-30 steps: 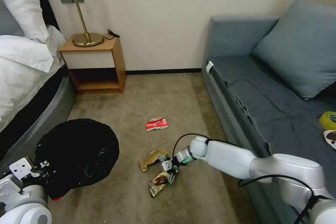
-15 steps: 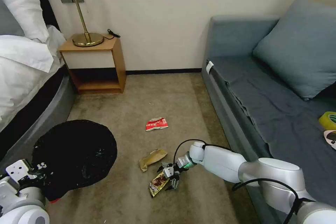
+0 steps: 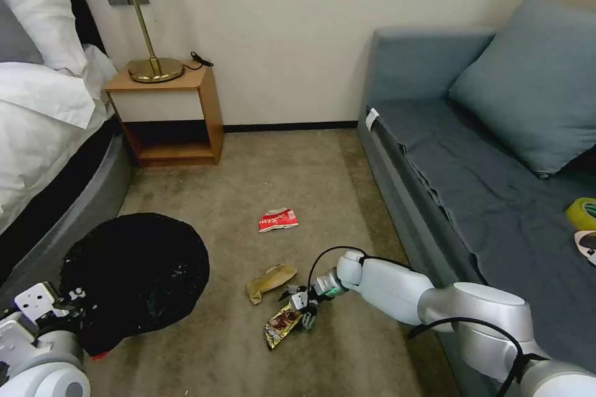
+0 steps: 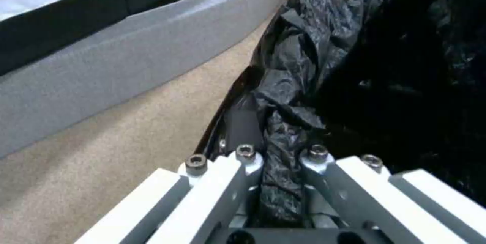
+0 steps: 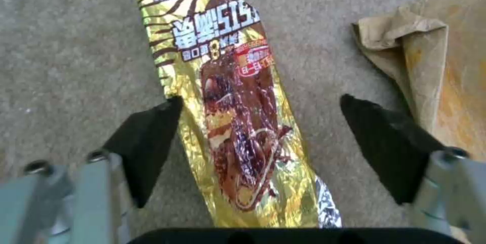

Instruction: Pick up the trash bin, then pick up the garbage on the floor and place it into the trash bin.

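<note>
Down at carpet level, the right hand [image 3: 300,308] hung over the shiny gold-brown snack wrapper [image 3: 280,324], its arm reaching in from the sofa [image 3: 472,198] side. In the right wrist view its two black fingertips [image 5: 147,137] stood wide apart, one on each side of the wrapper [image 5: 238,122], with bare floor [image 5: 66,46] showing between pad and foil on either side; the hand gripped nothing. Whether the tips touched the carpet could not be told. The wrapper lay flat, printed face up. Just beside it lay the brown paper wrapper [image 3: 270,281], also seen next to one fingertip in the right wrist view [image 5: 430,65], apart from the gold one. Farther toward the wall, well apart from both, the crumpled red-and-white packet [image 3: 278,220] rested on the floor [image 3: 298,173].

At the robot's left, the left hand [image 3: 59,313] held the trash bin [image 3: 136,273] by its near rim, beside the bed [image 3: 43,136]. The left wrist view showed the fingers closed tightly on the crinkly black bag [image 4: 283,96] where it folded over the edge, a thick bunch of plastic pinched between them. The bin's mouth faced up and toward the head camera, dark inside, so its contents could not be made out. A nightstand [image 3: 171,115] with a brass lamp [image 3: 146,18] stood against the wall, and a yellow tape roll [image 3: 582,212] sat on the sofa.
</note>
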